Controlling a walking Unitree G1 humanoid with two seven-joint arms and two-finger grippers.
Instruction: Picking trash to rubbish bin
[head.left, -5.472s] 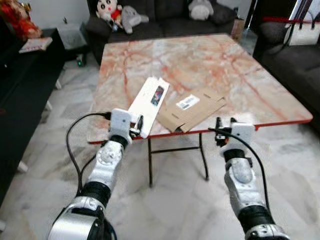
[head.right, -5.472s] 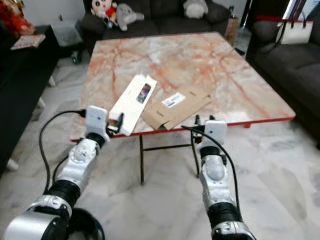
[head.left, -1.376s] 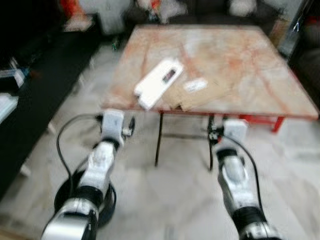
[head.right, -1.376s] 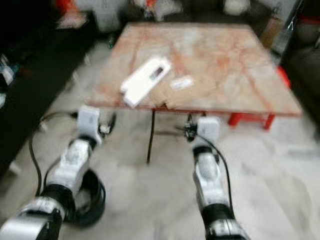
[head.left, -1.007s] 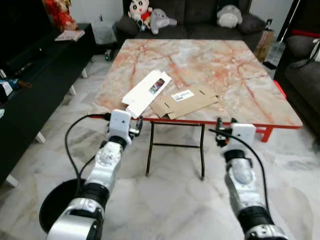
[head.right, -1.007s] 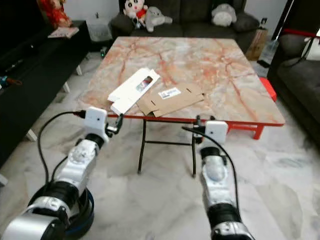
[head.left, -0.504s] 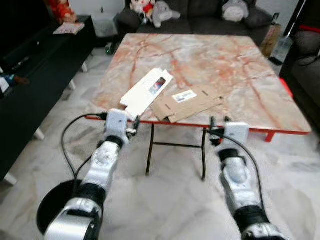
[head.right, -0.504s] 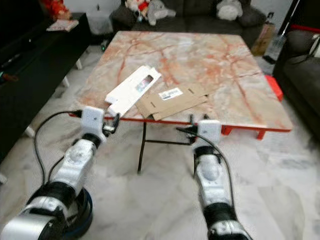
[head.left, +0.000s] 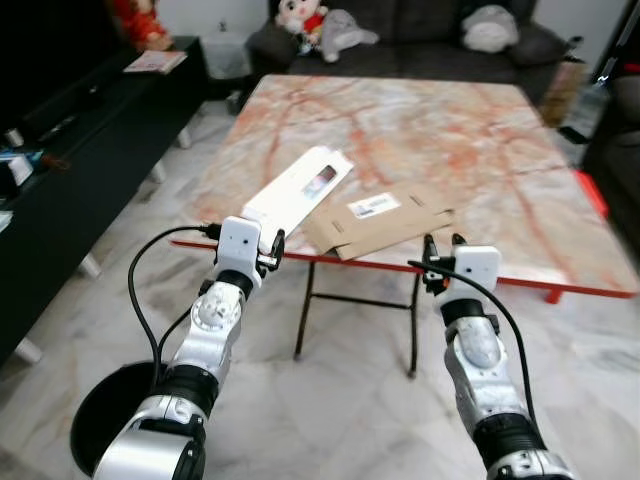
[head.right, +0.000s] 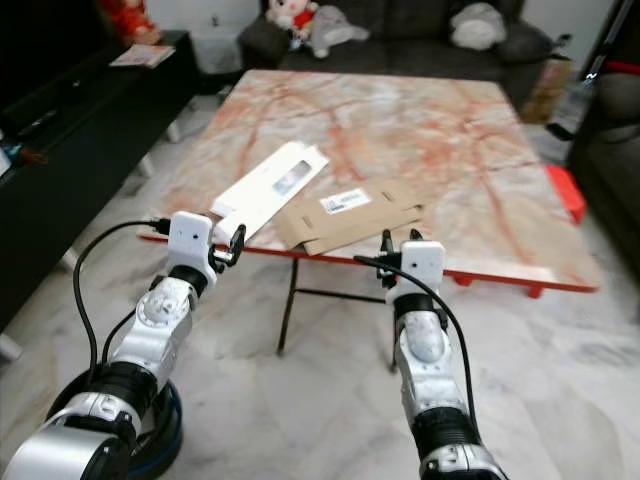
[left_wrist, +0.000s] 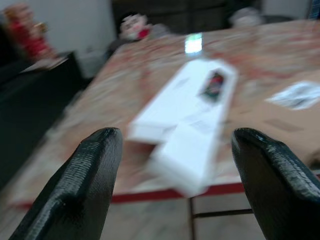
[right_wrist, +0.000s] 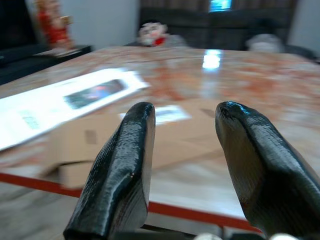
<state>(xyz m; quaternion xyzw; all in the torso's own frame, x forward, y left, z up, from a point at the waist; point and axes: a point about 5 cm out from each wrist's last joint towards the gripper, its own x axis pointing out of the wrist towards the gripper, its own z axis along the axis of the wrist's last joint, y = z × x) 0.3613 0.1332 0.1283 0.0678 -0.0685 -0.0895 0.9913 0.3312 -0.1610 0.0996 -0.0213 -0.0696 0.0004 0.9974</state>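
Note:
A long white box (head.left: 297, 191) lies near the front left edge of the marble table (head.left: 420, 120), overhanging it a little. Beside it lies a flattened brown cardboard carton (head.left: 382, 221) with a white label. My left gripper (head.left: 271, 250) is open just short of the table edge, facing the white box (left_wrist: 192, 112). My right gripper (head.left: 441, 255) is open at the front edge, higher than the tabletop and facing the carton (right_wrist: 170, 131). Nothing is between either pair of fingers. A round black bin (head.left: 103, 420) stands on the floor at lower left, partly behind my left arm.
A black low cabinet (head.left: 70, 140) runs along the left. A dark sofa with plush toys (head.left: 320, 25) stands behind the table and another dark seat is at the right. The table's thin metal legs (head.left: 303, 322) are just ahead. Marble floor lies around me.
The view has shifted and the table edge sits closer to both grippers than a second ago. The white box and the carton lie as before. Both grippers stay open.

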